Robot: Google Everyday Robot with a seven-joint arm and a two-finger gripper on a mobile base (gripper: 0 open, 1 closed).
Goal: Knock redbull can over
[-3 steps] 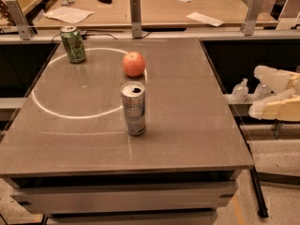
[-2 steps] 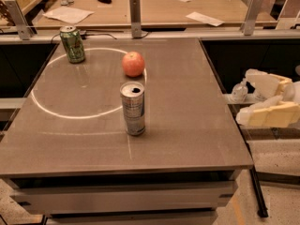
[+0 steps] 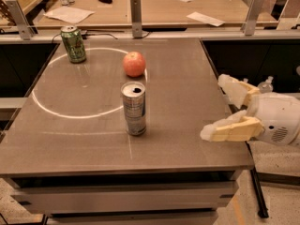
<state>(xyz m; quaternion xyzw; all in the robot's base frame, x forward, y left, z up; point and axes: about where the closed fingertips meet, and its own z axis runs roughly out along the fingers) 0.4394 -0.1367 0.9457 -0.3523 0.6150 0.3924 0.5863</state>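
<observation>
The redbull can (image 3: 134,108) stands upright near the middle front of the grey table (image 3: 187,102), slim and silver with blue-grey panels and an open top. My gripper (image 3: 216,108) is at the table's right edge, well to the right of the can and apart from it. Its two pale fingers (image 3: 229,129) are spread open and hold nothing.
A red apple (image 3: 134,63) sits just behind the can. A green can (image 3: 73,43) stands at the far left corner. A white ring of light lies on the tabletop. A desk with papers (image 3: 70,14) runs behind the table.
My gripper has moved left and in toward the table's right edge, closer to the can. The can, apple and green can have not moved.
</observation>
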